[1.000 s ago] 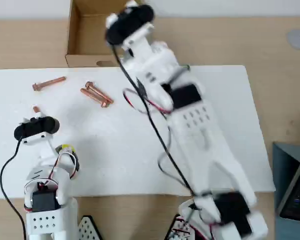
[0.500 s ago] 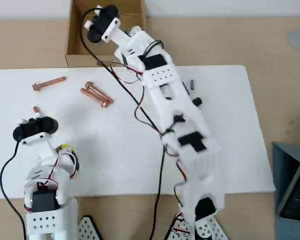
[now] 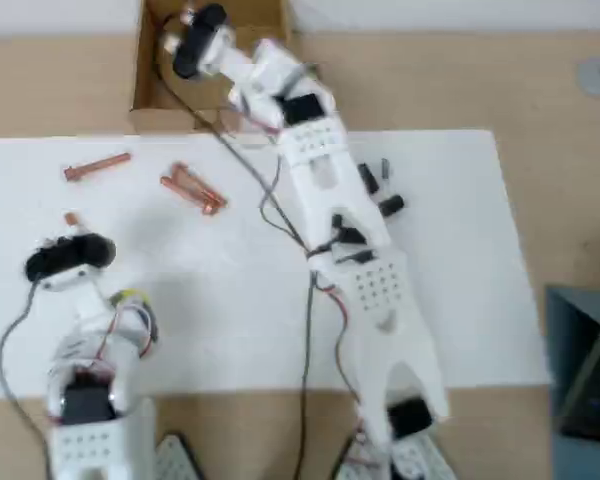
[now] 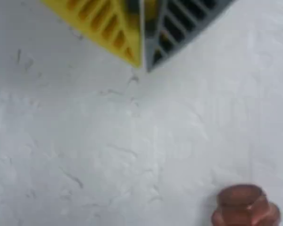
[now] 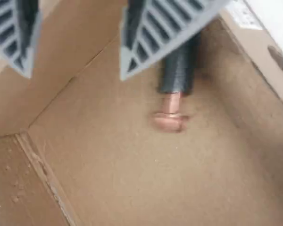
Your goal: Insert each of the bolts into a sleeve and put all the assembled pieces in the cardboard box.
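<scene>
Lighting's bright and pretty flat, looks like it comes from overhead. In the high view the white mat [image 3: 230, 290] is close to blown out, and the right arm [image 3: 330, 200] only drops a faint, soft-edged shadow on it. The wooden surface [image 3: 540, 80] around it reads dimmer. In the left wrist view the mat goes greyish near the left gripper [image 4: 142, 61], and its bumpy texture shows up as tiny shadows. The loose bolt head [image 4: 245, 209] has a small shiny spot. In the right wrist view the inside of the cardboard box [image 5: 108, 179] is dimmer, with soft shade beside the sleeve [image 5: 178, 70] and a glint on the sleeved bolt [image 5: 170, 120].
</scene>
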